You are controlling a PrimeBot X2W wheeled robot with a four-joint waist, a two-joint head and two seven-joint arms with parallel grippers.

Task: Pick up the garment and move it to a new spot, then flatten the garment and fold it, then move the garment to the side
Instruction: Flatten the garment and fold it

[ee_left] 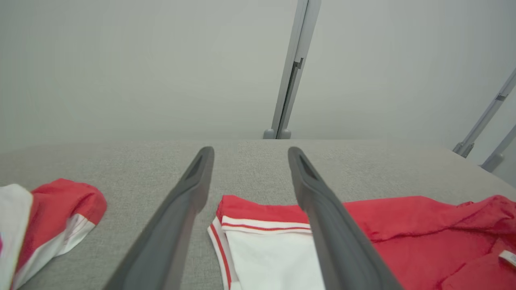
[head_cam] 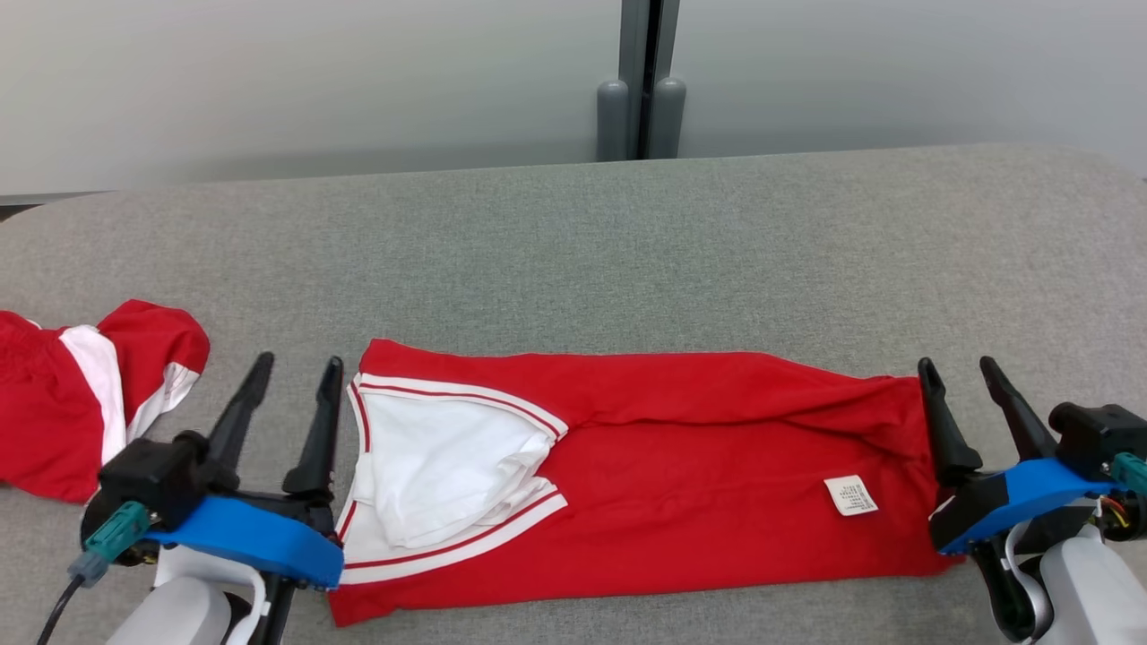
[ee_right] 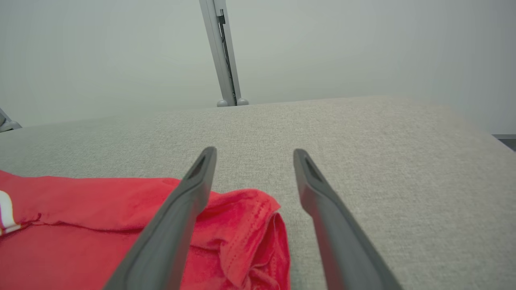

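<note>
In your head view, the red garment (head_cam: 681,466) lies spread lengthwise across the grey counter (head_cam: 627,251), its white-trimmed neck opening (head_cam: 448,457) at the left end and a small white label (head_cam: 851,495) near the right end. The left hand (head_cam: 299,361) sits just beside the neck end, its two dark fingers spread apart and gripping nothing. The right hand (head_cam: 957,362) stands at the opposite end, fingers likewise parted and empty, the inner one at the cloth's edge. A second garment (head_cam: 81,394), red and white, lies bunched at the far left of the counter, apart from the first, and a grey post (head_cam: 641,90) rises behind. In your left wrist view, the left hand (ee_left: 250,150) is wide open over bare counter (ee_left: 121,161), with the garment's (ee_left: 403,233) striped neck edge showing between the fingers and the second garment (ee_left: 60,205) off to the left. In your right wrist view, the right hand (ee_right: 254,150) is open too, and the garment's (ee_right: 100,225) rumpled red end lies under the left finger and partway into the gap.
</note>
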